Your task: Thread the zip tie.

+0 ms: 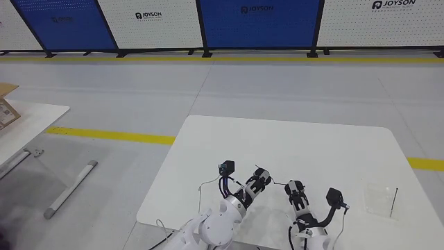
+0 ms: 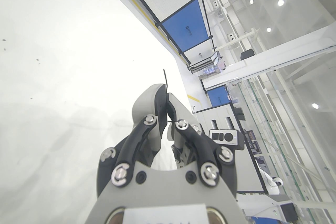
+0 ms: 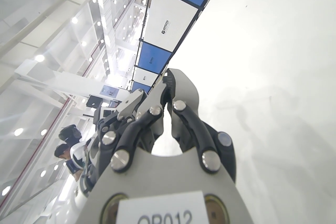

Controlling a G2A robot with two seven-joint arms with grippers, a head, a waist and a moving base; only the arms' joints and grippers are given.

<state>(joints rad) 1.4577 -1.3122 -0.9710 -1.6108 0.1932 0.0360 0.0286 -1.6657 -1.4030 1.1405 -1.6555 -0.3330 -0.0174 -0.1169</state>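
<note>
Both end effectors closed above the near part of the desk (image 1: pixel 312 146); zip tie (image 2: pixel 165 79) held in the left one.
The left end effector (image 2: pixel 166 93) is clamped tight on the black zip tie, whose tip projects past the fingertips, clear of the desk. The right end effector (image 3: pixel 166 78) sits just right of it, fingers pressed together; whether it grips anything cannot be told. A clear tray (image 1: pixel 378 196) lies well apart, near right.

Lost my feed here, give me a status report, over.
Left gripper shut on zip tie. Right gripper shut, grip unclear. Clear tray well aside.
</note>
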